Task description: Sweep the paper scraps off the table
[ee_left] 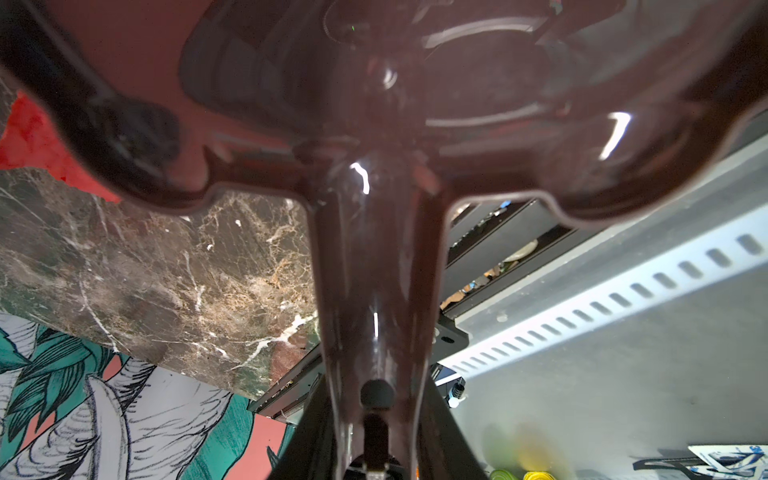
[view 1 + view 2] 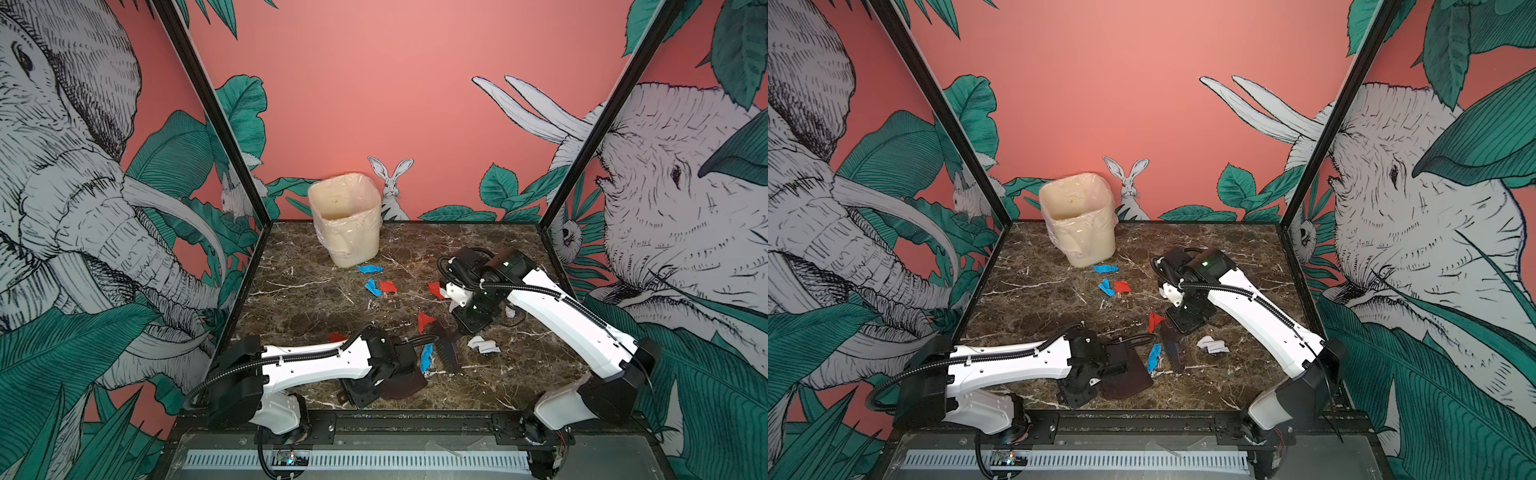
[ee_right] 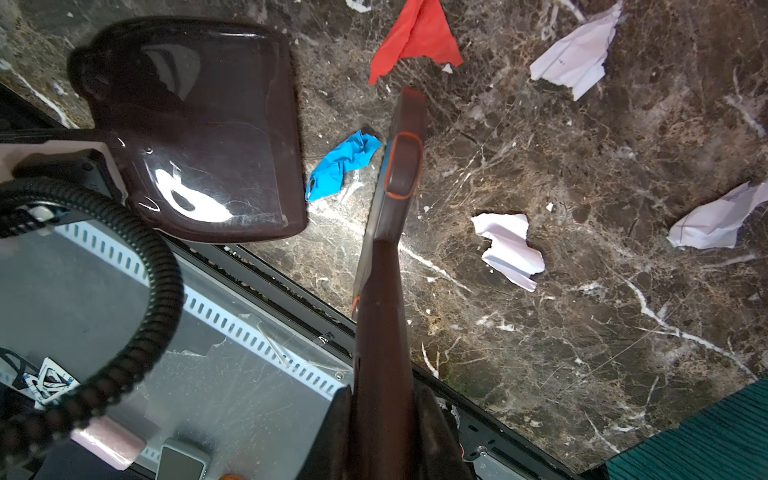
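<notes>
1. The left gripper (image 1: 374, 453) is nearly all cut off by the edge of its wrist view
2. The dustpan (image 1: 415, 104) fills that view, looks blurry up close, and runs off the edge
3. A red scrap (image 1: 29, 141) peeks out from behind the dustpan, the rest of it hidden
4. The right gripper (image 3: 384, 444) is cut off by the edge too, where it meets the brush (image 3: 399, 174)
5. A white scrap (image 3: 719, 220) is partly cut by that wrist view's edge
6. In a top view the right arm (image 2: 540, 295) covers part of a far red scrap (image 2: 435, 289) and a far white scrap (image 2: 512, 311)
7. Pale crumbs (image 2: 388, 305) on the table (image 2: 299, 291) are too small to tell
</notes>
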Available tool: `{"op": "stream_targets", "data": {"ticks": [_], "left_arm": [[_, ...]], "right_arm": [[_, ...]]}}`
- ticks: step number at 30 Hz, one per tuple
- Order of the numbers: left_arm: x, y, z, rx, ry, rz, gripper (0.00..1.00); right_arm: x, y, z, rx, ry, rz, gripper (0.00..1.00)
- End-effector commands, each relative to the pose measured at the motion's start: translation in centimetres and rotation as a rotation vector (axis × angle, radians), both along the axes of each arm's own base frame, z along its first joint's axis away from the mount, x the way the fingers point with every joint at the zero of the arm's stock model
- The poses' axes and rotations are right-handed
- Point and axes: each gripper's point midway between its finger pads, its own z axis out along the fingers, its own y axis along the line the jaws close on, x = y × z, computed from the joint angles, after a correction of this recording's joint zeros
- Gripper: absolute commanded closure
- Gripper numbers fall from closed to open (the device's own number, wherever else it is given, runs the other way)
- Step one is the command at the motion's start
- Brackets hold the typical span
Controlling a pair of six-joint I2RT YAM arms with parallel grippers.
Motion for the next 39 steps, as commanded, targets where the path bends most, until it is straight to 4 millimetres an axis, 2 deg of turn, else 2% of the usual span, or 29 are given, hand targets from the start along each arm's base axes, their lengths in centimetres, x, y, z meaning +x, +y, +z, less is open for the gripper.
{"op": "stream_targets", "data": {"ticks": [1,6,12,15,21,25,32,35,39], "left_arm": [[-0.2,0.2,-0.2,0.01,0.01,-0.004,1.0],[-0.4,0.1,-0.4,0.008,0.021,-0.005,1.0],[-0.7,0.0,-0.5,-0.004,0.035,-0.006,1.0],[-0.8,-0.1,-0.7,-0.005,0.045,-0.006,1.0],[-0.8,-0.1,-0.8,0.007,0.051,-0.003,1.0],[-0.8,-0.1,-0.8,0.006,0.048,-0.003,1.0],[-0.6,0.1,-0.8,0.014,0.036,-0.003,1.0],[-0.5,0.1,-0.7,0.011,0.025,-0.002,1.0],[-0.2,0.1,-0.5,0.011,0.01,0.001,1.0]], "right_arm": [[0.0,0.6,-0.3,0.018,0.011,0.005,1.0],[-0.2,0.7,-0.8,0.017,0.022,0.01,1.0],[-0.1,-0.8,-0.9,-0.046,-0.003,0.029,1.0],[-0.1,-0.5,-1.1,-0.033,0.013,0.03,1.0],[-0.2,1.7,-1.2,0.043,0.037,0.032,1.0],[-0.6,4.0,0.0,0.114,0.036,0.06,1.0],[-2.7,8.1,2.2,0.255,0.069,0.138,1.0],[-2.4,7.8,3.1,0.261,0.03,0.121,1.0],[-1.5,5.8,3.6,0.224,-0.016,0.09,1.0]]}}
